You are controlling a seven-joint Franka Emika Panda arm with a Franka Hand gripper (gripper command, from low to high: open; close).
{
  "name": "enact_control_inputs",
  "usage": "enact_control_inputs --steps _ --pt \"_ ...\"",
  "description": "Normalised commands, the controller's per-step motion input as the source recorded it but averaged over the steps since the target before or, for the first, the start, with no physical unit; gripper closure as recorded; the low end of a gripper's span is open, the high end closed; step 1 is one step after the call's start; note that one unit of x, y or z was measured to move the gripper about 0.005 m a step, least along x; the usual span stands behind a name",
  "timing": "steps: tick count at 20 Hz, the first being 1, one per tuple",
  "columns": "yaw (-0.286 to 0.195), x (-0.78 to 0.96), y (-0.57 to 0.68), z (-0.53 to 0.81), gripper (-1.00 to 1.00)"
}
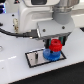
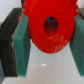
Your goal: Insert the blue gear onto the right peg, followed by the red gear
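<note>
In the exterior view my gripper (image 1: 54, 44) is shut on the red gear (image 1: 54, 47) and holds it just above the blue gear (image 1: 51, 54). The blue gear lies flat on the black-bordered grey plate (image 1: 34, 59), at the plate's end toward the exterior view's right. The right peg is hidden under the gears. In the wrist view the red gear (image 2: 50, 27) fills the middle, with its centre hole showing dark blue, clamped between the teal pads (image 2: 20, 42) on both sides.
The dark pin (image 1: 38, 59) stands on the plate toward the exterior view's left. The plate lies on a white table (image 1: 15, 70). A black cable runs from the exterior view's left to the gripper housing.
</note>
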Motion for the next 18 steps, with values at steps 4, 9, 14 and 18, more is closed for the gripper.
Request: enact_control_inputs --steps 4,9,14,18 --pt "0.000 0.27 -0.17 -0.07 1.00" --pt "0.000 0.20 -0.16 -0.19 1.00" --pt "0.000 0.10 -0.03 0.13 1.00" --pt "0.000 0.07 -0.02 0.19 1.00"
